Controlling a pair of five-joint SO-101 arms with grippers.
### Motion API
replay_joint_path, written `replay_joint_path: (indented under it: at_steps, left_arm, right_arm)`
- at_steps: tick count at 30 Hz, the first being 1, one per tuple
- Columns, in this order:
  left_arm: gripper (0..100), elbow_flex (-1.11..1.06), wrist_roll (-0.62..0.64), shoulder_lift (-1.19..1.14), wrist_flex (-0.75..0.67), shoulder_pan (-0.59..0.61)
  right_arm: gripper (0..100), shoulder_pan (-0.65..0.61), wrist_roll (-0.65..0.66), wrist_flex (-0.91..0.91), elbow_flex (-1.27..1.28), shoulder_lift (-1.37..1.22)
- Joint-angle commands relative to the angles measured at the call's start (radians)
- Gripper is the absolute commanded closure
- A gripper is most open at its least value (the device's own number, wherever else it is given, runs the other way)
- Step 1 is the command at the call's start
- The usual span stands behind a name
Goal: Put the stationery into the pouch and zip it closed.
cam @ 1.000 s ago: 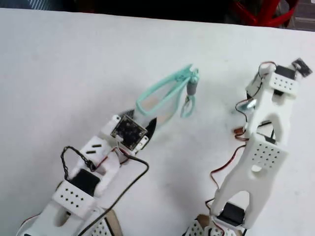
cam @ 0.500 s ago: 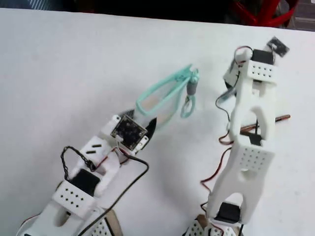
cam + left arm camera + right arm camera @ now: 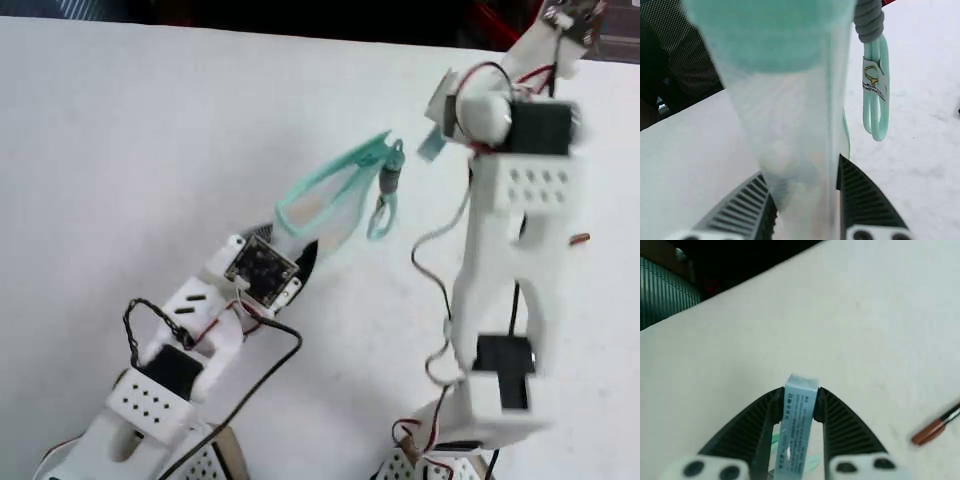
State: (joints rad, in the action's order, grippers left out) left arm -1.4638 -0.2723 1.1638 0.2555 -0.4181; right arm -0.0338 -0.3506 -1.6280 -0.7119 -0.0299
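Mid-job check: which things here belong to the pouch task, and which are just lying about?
Job: pouch in left gripper; eraser in right gripper; brown pen on table.
Lying about: dark mesh object beyond the table.

No text can be read with certainty. A small label [image 3: 874, 80] is fixed on the mint loop [image 3: 879, 136] hanging beside the pouch [image 3: 790, 90]; a gold ring-shaped emblem and a line of tiny dark print are seen on it, but the letters are too small to be made out. Dark print is carried along the pale blue block [image 3: 796, 430], blurred beyond reading.
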Motion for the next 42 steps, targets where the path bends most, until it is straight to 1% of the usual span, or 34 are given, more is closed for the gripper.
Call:
replay_joint_path:
  at_steps: [1,3,6,9,11,16,23,25,30,33,37,40,42]
  left_arm:
    - [84,0.002,-0.014,-0.010,0.003,0.002]
    - [84,0.002,-0.014,-0.010,0.005,0.002]
    - [84,0.000,-0.014,-0.010,0.005,0.002]
    - [84,0.000,-0.014,-0.010,0.005,0.002]
    - [84,0.000,-0.014,-0.010,0.005,0.002]
    - [84,0.000,-0.014,-0.010,0.005,0.002]
    - [84,0.000,-0.014,-0.010,0.005,0.002]
    - [84,0.000,-0.014,-0.010,0.005,0.002]
    - [84,-0.002,-0.014,-0.010,0.006,0.004]
    - [84,-0.002,-0.014,-0.010,0.006,0.025]
    - [84,-0.002,-0.014,-0.010,0.006,0.027]
    - [84,-0.002,-0.014,-0.010,0.006,0.027]
    - [84,-0.002,-0.014,-0.010,0.006,0.027]
  right_arm:
    - [97.6,-0.050,0.184,0.001,-0.046,0.160]
    - [97.8,-0.104,0.252,0.001,-0.046,0.214]
    - [97.8,-0.225,0.344,0.001,-0.040,0.283]
    - [97.8,-0.337,0.393,-0.001,-0.037,0.329]
    - [97.8,-0.384,0.400,-0.001,-0.037,0.348]
    - [97.8,-0.409,0.411,-0.010,-0.035,0.375]
    - [97.8,-0.409,0.428,-0.015,-0.005,0.524]
    - [97.8,-0.409,0.428,0.005,0.072,0.555]
    - [97.8,-0.404,0.428,0.114,0.376,0.679]
    - [97.9,-0.404,0.430,0.239,0.580,0.826]
    - [97.9,-0.403,0.437,0.453,0.855,1.027]
    - [97.9,-0.409,0.517,0.596,1.019,1.127]
    - [97.9,-0.404,0.539,0.656,1.083,1.159]
